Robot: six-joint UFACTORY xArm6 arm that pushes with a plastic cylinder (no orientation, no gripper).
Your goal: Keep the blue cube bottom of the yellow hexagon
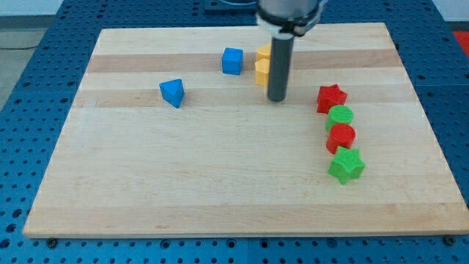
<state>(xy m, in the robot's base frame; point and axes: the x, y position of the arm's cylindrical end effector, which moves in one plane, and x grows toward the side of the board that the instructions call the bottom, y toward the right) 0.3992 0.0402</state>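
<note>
Green star (346,164) nearest; blue cube (232,61) beside yellow blocks (261,72)

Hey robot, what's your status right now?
My tip beside yellow blocks, their right. Blue cube left of them, not yet below. Path below them clear.

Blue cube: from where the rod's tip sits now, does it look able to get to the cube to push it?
Probably yes, though not straight. My tip sits at the view's right of the yellow blocks, which lie between it and the blue cube. The bare board below them leaves a way round.
</note>
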